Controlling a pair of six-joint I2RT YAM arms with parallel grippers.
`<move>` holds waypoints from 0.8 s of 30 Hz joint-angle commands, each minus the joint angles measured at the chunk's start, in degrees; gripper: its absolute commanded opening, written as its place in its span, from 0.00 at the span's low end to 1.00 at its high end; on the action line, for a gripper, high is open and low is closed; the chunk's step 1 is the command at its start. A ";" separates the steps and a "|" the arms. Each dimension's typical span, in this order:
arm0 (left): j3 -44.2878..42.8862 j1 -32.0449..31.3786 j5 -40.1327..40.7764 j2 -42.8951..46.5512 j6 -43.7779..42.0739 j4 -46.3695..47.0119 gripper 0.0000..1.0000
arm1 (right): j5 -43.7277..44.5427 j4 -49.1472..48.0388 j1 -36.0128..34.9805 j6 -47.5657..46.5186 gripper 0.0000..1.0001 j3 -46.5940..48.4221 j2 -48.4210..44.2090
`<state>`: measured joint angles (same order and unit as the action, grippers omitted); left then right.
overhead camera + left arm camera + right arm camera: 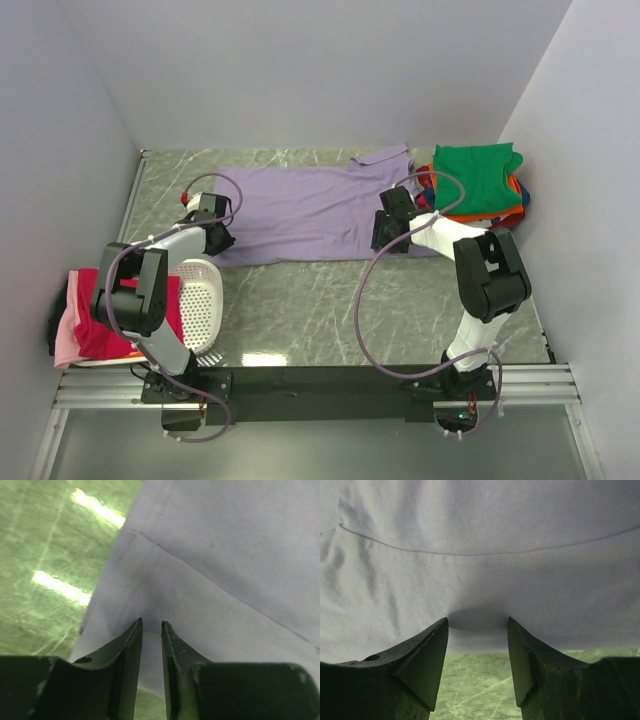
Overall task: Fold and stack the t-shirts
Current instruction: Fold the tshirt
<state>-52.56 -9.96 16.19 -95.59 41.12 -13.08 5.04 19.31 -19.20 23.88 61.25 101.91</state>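
At the near left, a white perforated plastic basket (207, 300) holds magenta-red (100, 325) and pink (66, 346) shirts. The left gripper (151, 625) sits on the left edge of the spread lavender-purple collared t-shirt (300, 210). Its fingers are narrowly apart with cloth in the gap, but whether they pinch it cannot be told. The right gripper (477, 621) stands open at the shirt's near right hem. Far right lies a folded stack topped by a green shirt (478, 175).

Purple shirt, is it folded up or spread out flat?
Spread out. The purple shirt lies long and flat across the table, a sleeve sticking out at its far edge, beside the stack of folded shirts.
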 commanded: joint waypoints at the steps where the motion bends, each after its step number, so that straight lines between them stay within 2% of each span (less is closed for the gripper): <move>1: 0.44 0.73 2.18 2.87 -1.40 -0.81 0.28 | 0.06 1.34 -0.84 -0.32 0.58 -1.40 -0.74; 10: -2.11 0.90 4.11 5.15 -1.48 -0.89 0.28 | -8.19 1.17 -1.63 0.90 0.57 -5.88 -1.10; 14: -3.08 0.90 5.17 5.77 -1.66 -1.16 0.28 | -7.68 1.87 -3.30 2.05 0.57 -7.64 -1.89; 24: -0.18 0.99 0.88 3.40 -1.57 2.09 0.28 | -5.13 4.24 -5.41 4.07 0.57 -12.29 -5.57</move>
<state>-53.30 -9.13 18.90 -91.59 40.51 -13.58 1.45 15.84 -23.77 25.96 53.01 96.07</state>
